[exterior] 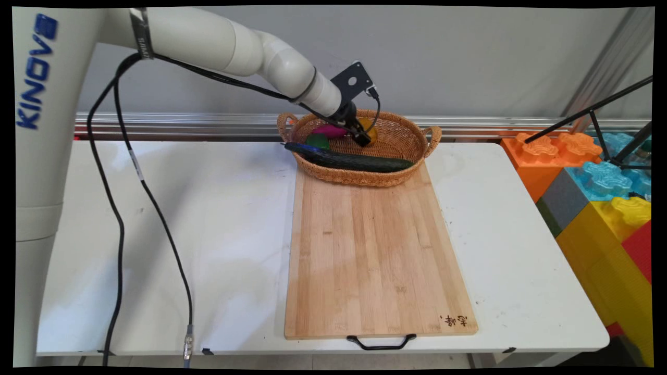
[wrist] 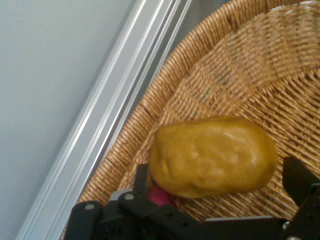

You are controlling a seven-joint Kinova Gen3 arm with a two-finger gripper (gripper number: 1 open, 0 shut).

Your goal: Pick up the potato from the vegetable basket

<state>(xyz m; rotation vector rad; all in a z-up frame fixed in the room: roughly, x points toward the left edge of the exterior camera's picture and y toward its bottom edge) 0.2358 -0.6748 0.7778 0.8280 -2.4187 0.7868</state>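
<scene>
A yellow-brown potato (wrist: 212,156) is lying on its side inside the wicker basket (wrist: 240,65), filling the hand view's lower centre, sitting between the gripper (wrist: 220,192) fingers, against the basket's sloping wall.

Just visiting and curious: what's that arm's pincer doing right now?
Pincer open, down inside wicker basket. Yellow potato sits between its fingers, not gripped. Long cucumber lies across basket's near rim.
</scene>
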